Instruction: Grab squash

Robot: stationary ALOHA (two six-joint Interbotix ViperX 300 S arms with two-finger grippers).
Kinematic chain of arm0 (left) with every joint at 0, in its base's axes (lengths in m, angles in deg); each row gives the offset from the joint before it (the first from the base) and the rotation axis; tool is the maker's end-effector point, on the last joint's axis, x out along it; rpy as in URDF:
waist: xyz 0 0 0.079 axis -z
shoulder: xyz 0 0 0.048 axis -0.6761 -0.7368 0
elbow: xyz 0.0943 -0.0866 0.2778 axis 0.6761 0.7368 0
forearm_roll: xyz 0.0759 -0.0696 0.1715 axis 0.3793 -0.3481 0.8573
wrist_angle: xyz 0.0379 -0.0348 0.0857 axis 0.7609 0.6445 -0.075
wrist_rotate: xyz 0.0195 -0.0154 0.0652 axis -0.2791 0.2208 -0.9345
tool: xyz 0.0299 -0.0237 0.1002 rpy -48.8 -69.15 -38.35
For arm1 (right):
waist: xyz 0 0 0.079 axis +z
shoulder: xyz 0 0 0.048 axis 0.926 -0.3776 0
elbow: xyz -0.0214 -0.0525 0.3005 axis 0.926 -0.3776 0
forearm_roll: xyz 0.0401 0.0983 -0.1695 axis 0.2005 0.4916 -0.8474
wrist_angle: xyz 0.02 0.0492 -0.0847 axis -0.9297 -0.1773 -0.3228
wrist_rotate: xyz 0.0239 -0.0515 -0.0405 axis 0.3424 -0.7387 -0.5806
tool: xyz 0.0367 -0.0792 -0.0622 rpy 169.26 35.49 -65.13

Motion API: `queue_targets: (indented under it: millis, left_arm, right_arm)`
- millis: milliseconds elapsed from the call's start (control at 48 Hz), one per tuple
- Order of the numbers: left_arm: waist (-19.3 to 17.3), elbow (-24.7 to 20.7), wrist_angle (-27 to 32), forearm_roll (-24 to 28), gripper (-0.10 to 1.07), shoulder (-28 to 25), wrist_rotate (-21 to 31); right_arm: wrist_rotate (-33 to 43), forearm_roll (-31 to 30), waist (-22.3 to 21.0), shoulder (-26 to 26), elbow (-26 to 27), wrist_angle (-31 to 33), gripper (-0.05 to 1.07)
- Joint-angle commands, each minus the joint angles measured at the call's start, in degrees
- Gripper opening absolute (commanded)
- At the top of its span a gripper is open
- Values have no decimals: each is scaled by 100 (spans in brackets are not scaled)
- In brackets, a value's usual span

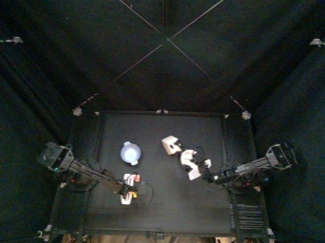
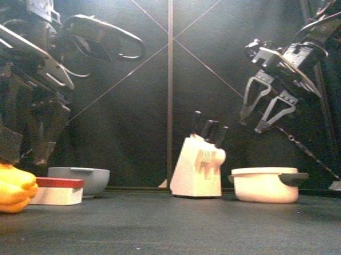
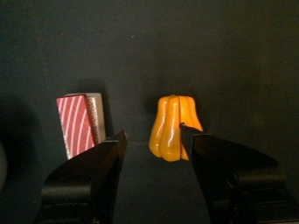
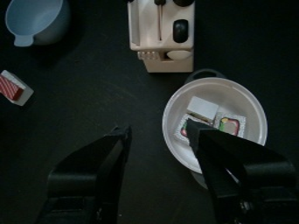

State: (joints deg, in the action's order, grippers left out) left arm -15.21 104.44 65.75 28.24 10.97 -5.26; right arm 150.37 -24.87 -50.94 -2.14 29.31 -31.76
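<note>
Left wrist view: left gripper jaws wide open, empty, squash lying between them near the table's front-left corner, beside a striped box. Best to lower straight, centre, close gently. Right gripper open, empty, above a white bowl.

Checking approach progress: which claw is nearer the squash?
Left. The left claw is open right before the squash; the right claw hangs over the white bowl, far off.

Black jointed arms, looped cables; left claw flat matte-black jaws.
</note>
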Motion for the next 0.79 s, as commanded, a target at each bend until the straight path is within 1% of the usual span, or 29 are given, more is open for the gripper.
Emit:
queue_targets:
  millis: [0,42,125,292,375,646,771]
  left_arm:
    - [141,-369,290,299,88,-35,62]
    - [193,-439,255,360,88,-35,70]
    - [255,-439,132,343,88,-35,70]
    - [290,-378,70,-53,88,-44,70]
    - [246,-360,62,-220,88,-97,62]
    - [149,-325,-26,-536,88,-272,44]
    - [-44,-229,-35,-624,88,-352,26]
  right_arm:
    - [0,-26,0,62,88,0,87]
    - [0,-26,0,53,88,0,87]
    - [0,-26,0,53,79,0,87]
    - [0,-26,0,53,88,0,87]
    - [0,-18,0,53,88,0,87]
    - [0,-18,-9,53,79,0,87]
    - [0,-26,-9,53,79,0,87]
